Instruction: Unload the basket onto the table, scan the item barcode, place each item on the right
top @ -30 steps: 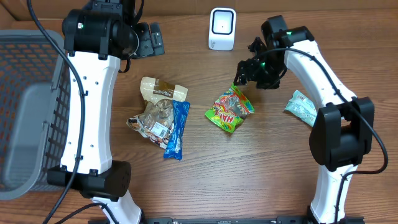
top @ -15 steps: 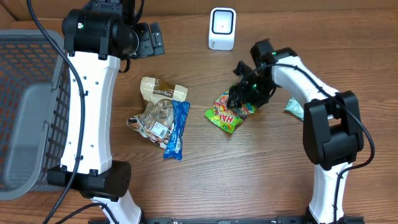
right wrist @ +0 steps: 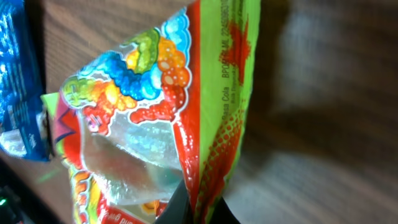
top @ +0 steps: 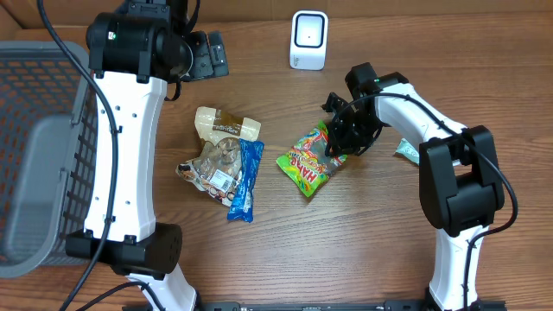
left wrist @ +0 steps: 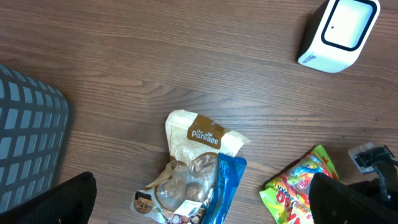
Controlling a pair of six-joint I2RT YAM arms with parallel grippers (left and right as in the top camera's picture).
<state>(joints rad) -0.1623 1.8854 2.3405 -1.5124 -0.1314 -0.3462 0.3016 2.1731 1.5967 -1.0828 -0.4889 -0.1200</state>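
The right pincer clamps the candy bag, gummies visible inside.

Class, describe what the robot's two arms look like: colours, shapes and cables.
Both the left arm and right arm have white rounded links joined by bulky black cylindrical joints, with black cables running alongside. The right end effector is black.

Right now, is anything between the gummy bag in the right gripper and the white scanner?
Nothing visible. The right gripper is shut on the gummy bag at its edge, and only bare table lies between it and the white scanner. The other snack packs lie off to the side, clear of that path.
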